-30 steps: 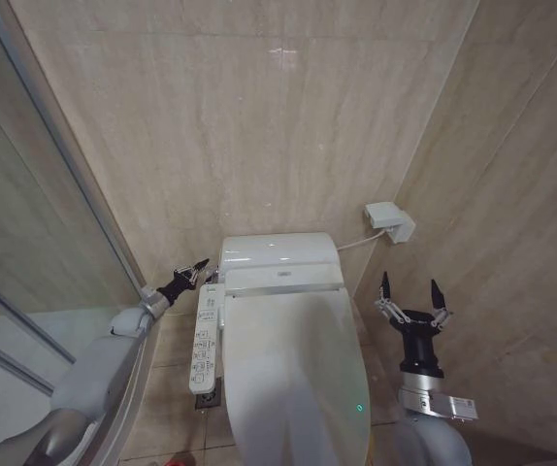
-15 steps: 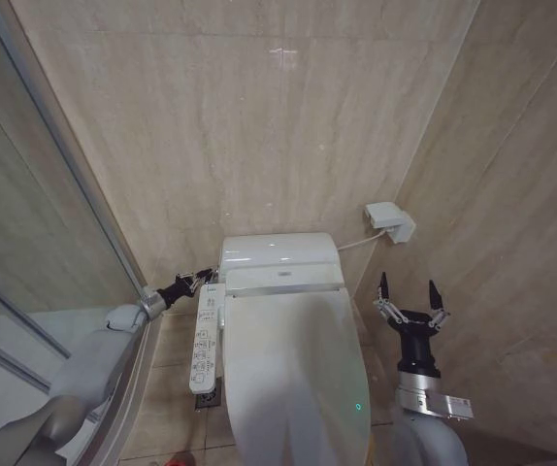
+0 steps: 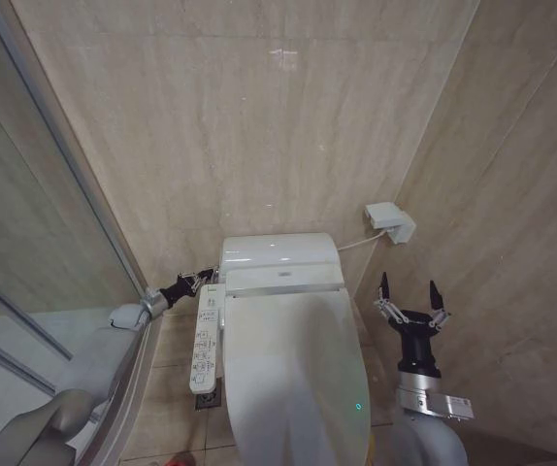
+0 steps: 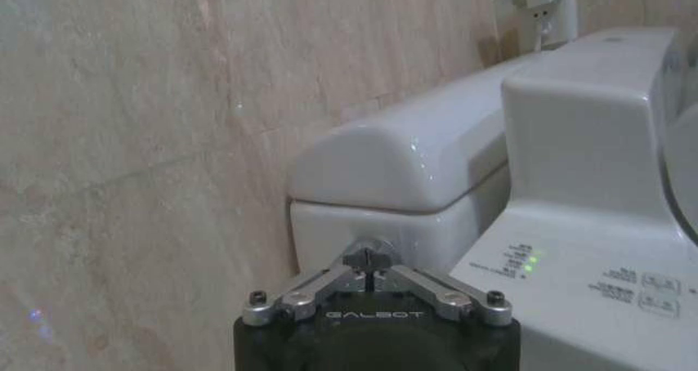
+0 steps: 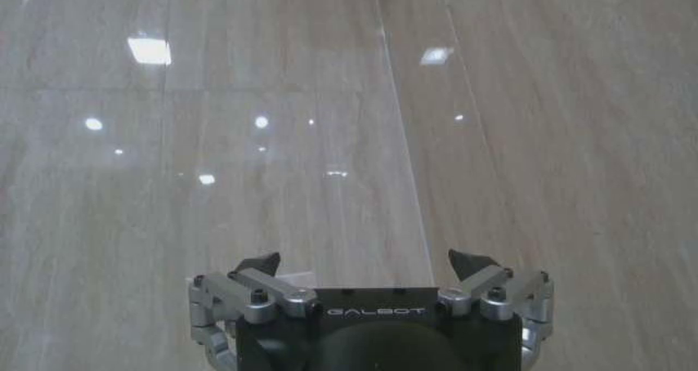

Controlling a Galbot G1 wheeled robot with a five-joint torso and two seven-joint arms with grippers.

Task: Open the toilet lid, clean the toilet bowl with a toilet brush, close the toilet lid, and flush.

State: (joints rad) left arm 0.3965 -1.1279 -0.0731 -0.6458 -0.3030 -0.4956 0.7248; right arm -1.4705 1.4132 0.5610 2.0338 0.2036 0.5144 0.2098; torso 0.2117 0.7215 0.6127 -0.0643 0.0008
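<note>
Left wrist view puts the left gripper (image 4: pixel 372 259) with its jaws pinched together, tips meeting on a small round silvery fitting (image 4: pixel 372 251) on the side wall of the toilet tank (image 4: pixel 404 154), just under the tank's rounded cover; whether that fitting is the flush control cannot be told. Beside the jaws, on the near side of the tank, lies the white control panel (image 4: pixel 589 273) with small green lights and printed buttons.

Seen from the head camera, the left gripper (image 3: pixel 199 280) sits against the tank's left side, at the far end of the long control panel (image 3: pixel 205 335). Compared with a second ago, its tips have dropped slightly and drawn in closer to the tank, and the left forearm lies lower and farther back toward the glass shower partition (image 3: pixel 46 194).

The toilet lid (image 3: pixel 293 374) is down, lying flat over the bowl directly in front of the tank, with a small green light near its right front edge.

The right gripper (image 3: pixel 408 297) stands upright to the right of the tank and lid, clear of them, jaws spread wide and holding nothing, about where it was before. In the right wrist view the right gripper (image 5: pixel 364 265) faces the beige tiled wall (image 5: pixel 273 101). A white wall box (image 3: pixel 390 220) with a cord hangs on the wall right of the tank.
</note>
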